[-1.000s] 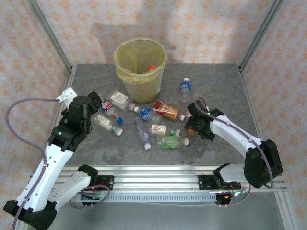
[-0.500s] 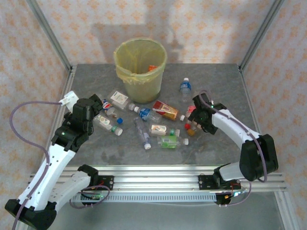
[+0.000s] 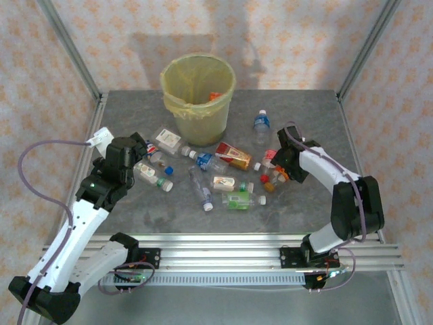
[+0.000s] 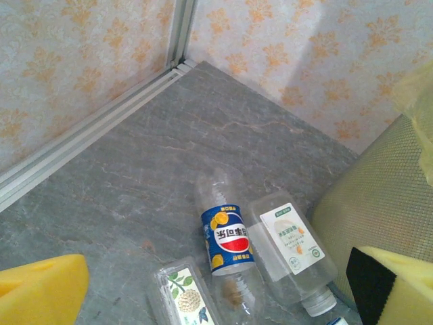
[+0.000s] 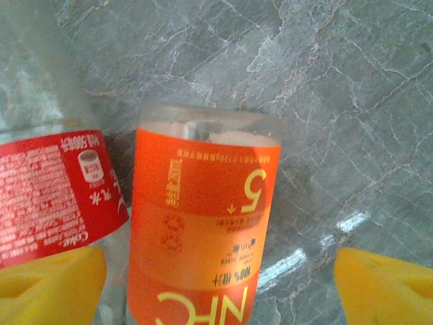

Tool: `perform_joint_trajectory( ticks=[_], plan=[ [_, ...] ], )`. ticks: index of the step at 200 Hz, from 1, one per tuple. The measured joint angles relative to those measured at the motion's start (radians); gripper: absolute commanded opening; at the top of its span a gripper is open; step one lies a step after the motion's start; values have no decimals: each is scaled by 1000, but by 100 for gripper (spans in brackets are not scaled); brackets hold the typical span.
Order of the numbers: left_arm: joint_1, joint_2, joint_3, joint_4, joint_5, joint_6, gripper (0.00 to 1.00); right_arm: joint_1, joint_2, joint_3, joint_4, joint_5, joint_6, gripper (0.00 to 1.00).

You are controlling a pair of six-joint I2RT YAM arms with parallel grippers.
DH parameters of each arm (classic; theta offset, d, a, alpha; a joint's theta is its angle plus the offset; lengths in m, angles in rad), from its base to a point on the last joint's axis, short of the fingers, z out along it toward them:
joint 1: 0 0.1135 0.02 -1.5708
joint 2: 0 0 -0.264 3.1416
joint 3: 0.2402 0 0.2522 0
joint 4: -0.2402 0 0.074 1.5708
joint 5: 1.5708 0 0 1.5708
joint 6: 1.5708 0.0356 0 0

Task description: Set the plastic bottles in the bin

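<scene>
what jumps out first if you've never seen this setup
The big yellow-lined bin stands at the back of the table, with a litter of small plastic bottles lying on the grey top in front of it. Close up, an orange-labelled bottle lies between the open jaws of the right gripper, beside a red-labelled bottle.

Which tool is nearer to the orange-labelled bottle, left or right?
Right. The right tool is directly over the orange-labelled bottle, jaws open either side of it. The left tool hangs far off to the left, over the blue-labelled bottle near the bin.
</scene>
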Motion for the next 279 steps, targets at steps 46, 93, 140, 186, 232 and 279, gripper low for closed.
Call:
perform_joint_trajectory(
  ticks=[46, 93, 140, 186, 232, 279],
  plan=[
    [0, 0, 0, 0, -1, 0, 100, -14, 42, -27, 39, -8, -8, 81],
    [0, 2, 4, 0, -1, 4, 100, -29, 82, -72, 71, -19, -10, 81],
    [0, 15, 12, 0, -2, 4, 100, -40, 125, -80, 90, -29, -11, 76],
    [0, 37, 26, 0, -2, 11, 100, -40, 124, -80, 101, -26, -16, 62],
    [0, 69, 37, 0, -1, 13, 100, -40, 98, -75, 73, 28, -26, 51],
    [0, 80, 42, 0, -1, 30, 100, -44, -14, 44, -28, 91, -74, 41]
  ],
)
